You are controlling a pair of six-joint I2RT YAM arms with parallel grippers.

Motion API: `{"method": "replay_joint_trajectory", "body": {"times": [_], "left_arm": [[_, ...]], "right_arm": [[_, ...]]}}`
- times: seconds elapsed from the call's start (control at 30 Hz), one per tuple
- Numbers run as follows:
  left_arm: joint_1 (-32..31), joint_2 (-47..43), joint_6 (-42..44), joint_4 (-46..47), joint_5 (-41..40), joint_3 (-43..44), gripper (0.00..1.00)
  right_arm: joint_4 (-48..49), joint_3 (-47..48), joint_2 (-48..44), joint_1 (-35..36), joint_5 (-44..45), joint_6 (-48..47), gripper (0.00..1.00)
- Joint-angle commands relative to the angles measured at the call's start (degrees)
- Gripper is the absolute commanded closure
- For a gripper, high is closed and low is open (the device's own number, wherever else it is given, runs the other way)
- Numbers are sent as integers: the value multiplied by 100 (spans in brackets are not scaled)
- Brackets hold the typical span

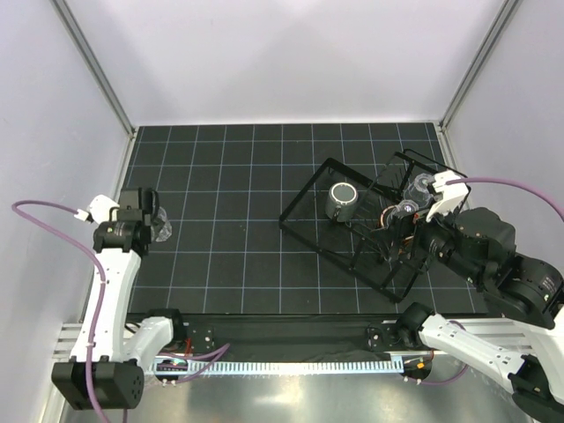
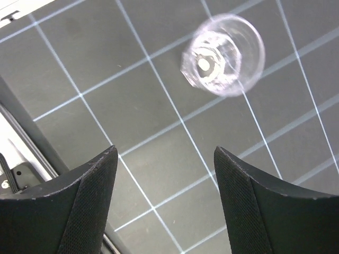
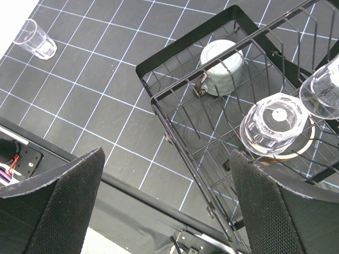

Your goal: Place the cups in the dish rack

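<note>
I'm on the pickup: left hand [image 2: 164, 159] part open, clear tumbler [image 2: 222, 53] at its one o'clock on the worktop [image 2: 106, 63]. Next, I'd centre over it and close.

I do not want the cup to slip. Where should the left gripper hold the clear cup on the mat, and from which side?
Grip the round side wall of the cup, one finger on each side, near mid-height. It seems to stand on end on the mat, touching nothing, so the open left gripper could probably come down from above.
</note>
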Motion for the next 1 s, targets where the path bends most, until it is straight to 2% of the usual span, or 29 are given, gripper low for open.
{"method": "replay_joint_trajectory", "body": {"times": [0.0,0.1,0.47,0.67,0.83,0.97], "left_arm": [[446,279,-245,326,8,-94,28],[692,578,-385,607,299,-147,28],[1044,1755,-517,1486,123,-103,30],[1316,2502,-430,1890,500,-42,38],[1387,3047,-386,2111,747,-41,40],[1396,3127,-333,2207,984,-120,50]], "right_arm": [[184,-24,-31,19,-91,-19,0],[157,-33,-66,28,-74,-27,0],[52,29,-154,28,14,-115,0],[61,55,-119,28,-12,-159,0],[61,55,-92,28,5,-177,0],[78,3,-75,19,14,-177,0]]}}
